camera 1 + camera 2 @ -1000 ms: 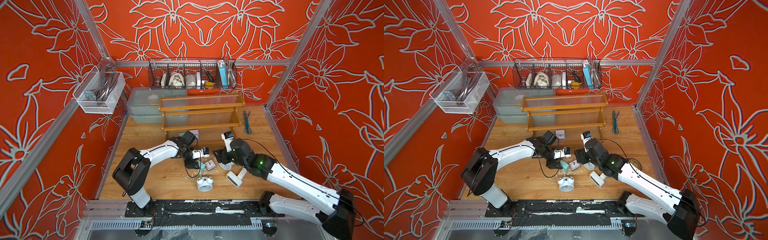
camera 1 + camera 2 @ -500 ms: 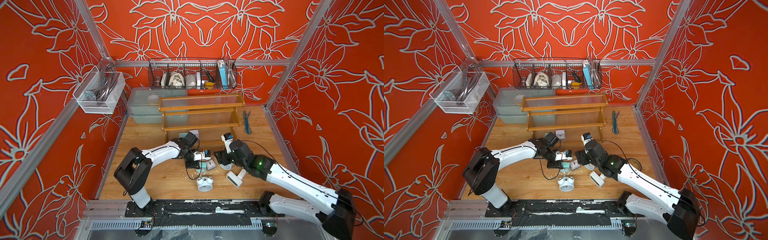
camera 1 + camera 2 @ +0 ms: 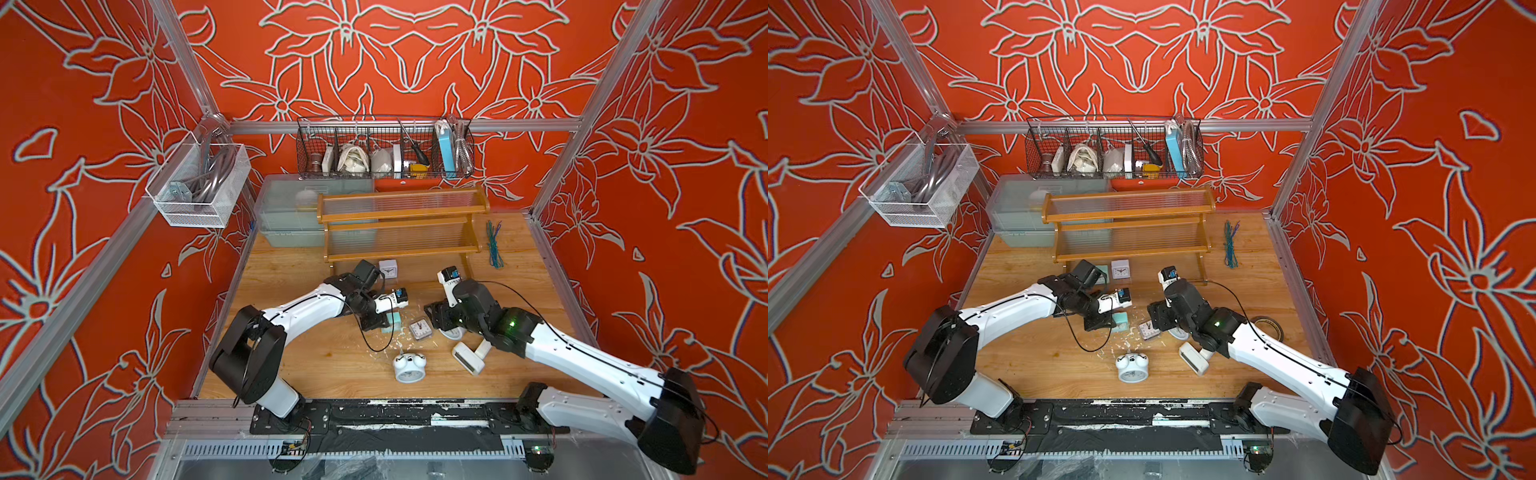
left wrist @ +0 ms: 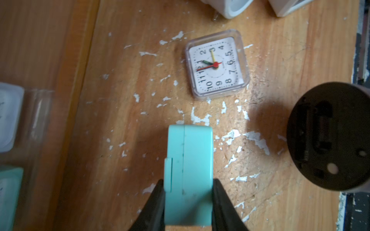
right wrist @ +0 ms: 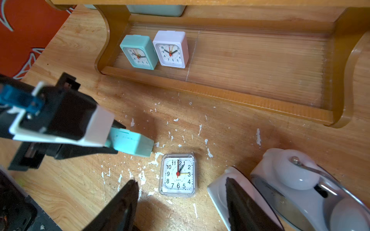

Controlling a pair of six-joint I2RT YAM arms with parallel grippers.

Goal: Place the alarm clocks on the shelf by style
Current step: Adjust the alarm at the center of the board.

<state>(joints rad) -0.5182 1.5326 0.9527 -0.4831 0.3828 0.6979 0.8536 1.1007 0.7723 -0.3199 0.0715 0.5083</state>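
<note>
Left fingers (image 4: 152,204) pinch the teal clock (image 4: 188,172); right fingers (image 5: 120,206) stand parted.

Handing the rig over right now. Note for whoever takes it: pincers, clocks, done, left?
Left pincer: shut on the held teal clock, low over the table in front of the shelf.
Right pincer: open, empty, above the clear-cased square clock, which lies face up.
Done: shelved teal clock and white square clock stand side by side at one end of the bottom tier.
Left: the held teal clock, the clear-cased one, the twin-bell clock by the right pincer, the front twin-bell clock, the white digital clock.
</note>
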